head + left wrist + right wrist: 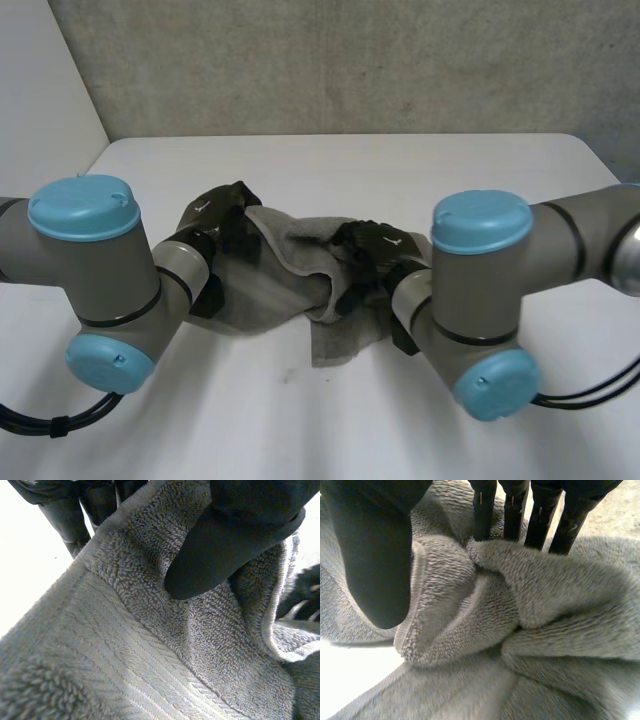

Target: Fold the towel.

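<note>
Grey towel (300, 262) in a rumpled heap at the middle of the white table (420, 170), partly lifted, with one flat flap trailing toward the near side. Thick fold along its far edge, sagging between the two hands.

At the towel's left end, left hand (222, 225) clamped on the hem. In the left wrist view, thumb (225, 550) pressed into the terry pile and fingers (65, 520) behind the edge on the other side, with the cloth's ribbed border band just past the thumb tip.

On the towel's right part, right hand (365, 255) closed on a bunched ridge. In the right wrist view, thumb (375, 565) on one side of the doubled hem and fingers (540, 515) dug in on the other, cloth gathered in deep creases between them.

Grey arms (90, 270) with light-blue caps reaching in from either side. Behind the table, a grey concrete wall (350, 60).
</note>
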Controlling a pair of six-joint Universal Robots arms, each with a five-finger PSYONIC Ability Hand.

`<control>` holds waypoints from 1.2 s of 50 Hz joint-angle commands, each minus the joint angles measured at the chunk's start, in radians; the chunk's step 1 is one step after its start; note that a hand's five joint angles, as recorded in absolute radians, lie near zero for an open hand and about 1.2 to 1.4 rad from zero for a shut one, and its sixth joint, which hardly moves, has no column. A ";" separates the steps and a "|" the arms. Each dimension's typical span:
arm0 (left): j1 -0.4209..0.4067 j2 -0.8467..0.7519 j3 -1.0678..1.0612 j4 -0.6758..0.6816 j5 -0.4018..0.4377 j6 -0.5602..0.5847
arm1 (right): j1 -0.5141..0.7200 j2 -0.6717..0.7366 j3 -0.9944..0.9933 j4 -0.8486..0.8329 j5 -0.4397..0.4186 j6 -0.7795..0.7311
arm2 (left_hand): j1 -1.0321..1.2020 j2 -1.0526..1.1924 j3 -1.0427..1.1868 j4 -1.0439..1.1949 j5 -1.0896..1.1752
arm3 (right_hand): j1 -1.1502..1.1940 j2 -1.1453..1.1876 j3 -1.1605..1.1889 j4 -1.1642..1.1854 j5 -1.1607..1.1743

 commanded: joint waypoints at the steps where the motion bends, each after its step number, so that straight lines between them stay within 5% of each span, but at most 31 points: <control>1: 0.000 0.002 -0.002 0.000 0.001 -0.001 | 0.040 0.090 -0.102 0.001 0.007 0.034 | 0.213 0.180 0.181 0.179 0.194 | 0.100 0.054 0.046 0.042 0.048; 9: 0.000 0.002 -0.003 0.000 0.001 -0.001 | 0.049 0.184 -0.170 -0.007 0.038 0.060 | 0.213 0.180 0.181 0.179 0.194 | 0.217 0.172 0.164 0.160 0.166; 13: 0.000 0.004 -0.008 0.000 0.001 -0.001 | 0.049 0.224 -0.199 -0.021 0.111 0.049 | 0.213 0.180 0.181 0.179 0.194 | 0.928 0.882 0.874 0.870 0.876; 15: 0.000 0.007 -0.009 0.000 0.001 0.000 | 0.049 0.222 -0.199 -0.028 0.140 0.045 | 0.213 0.180 0.181 0.179 0.194 | 1.066 1.021 1.013 1.009 1.015; 21: 0.001 0.013 -0.006 0.000 0.001 0.000 | 0.037 0.077 -0.154 -0.044 0.185 -0.061 | 0.213 0.180 0.181 0.179 0.194 | 1.068 1.022 1.014 1.010 1.016; 26: 0.006 0.010 -0.009 -0.001 0.002 0.025 | 0.011 -0.096 -0.082 -0.027 0.116 -0.315 | 0.213 0.180 0.181 0.179 0.194 | 1.068 1.022 1.014 1.010 1.016; 32: -0.003 -0.013 -0.039 -0.001 0.001 0.164 | -0.041 -0.157 -0.018 0.118 -0.011 -0.620 | 0.213 0.180 0.181 0.179 0.194 | 1.068 1.022 1.014 1.010 1.016; 41: -0.032 -0.042 -0.025 -0.003 0.007 0.442 | -0.072 -0.086 -0.032 0.249 -0.007 -0.860 | 0.213 0.180 0.181 0.179 0.194 | 1.068 1.022 1.014 1.010 1.016; 46: -0.035 -0.042 0.015 -0.004 0.004 0.464 | -0.075 -0.065 -0.067 0.200 0.038 -0.854 | 0.213 0.180 0.181 0.179 0.194 | 0.928 0.882 0.874 0.870 0.876; 49: -0.035 -0.038 0.023 -0.004 0.004 0.460 | -0.072 -0.060 -0.055 0.145 0.061 -0.822 | 0.213 0.180 0.181 0.179 0.194 | 0.486 0.441 0.433 0.429 0.435; 56: -0.035 -0.042 0.009 -0.004 0.004 0.450 | -0.080 -0.058 0.025 0.033 0.059 -0.650 | 0.213 0.180 0.181 0.179 0.194 | 0.490 0.445 0.437 0.433 0.439; 60: -0.035 -0.048 0.000 -0.004 0.004 0.450 | -0.095 -0.058 0.066 -0.002 0.051 -0.560 | 0.213 0.180 0.181 0.179 0.194 | 0.695 0.649 0.641 0.637 0.643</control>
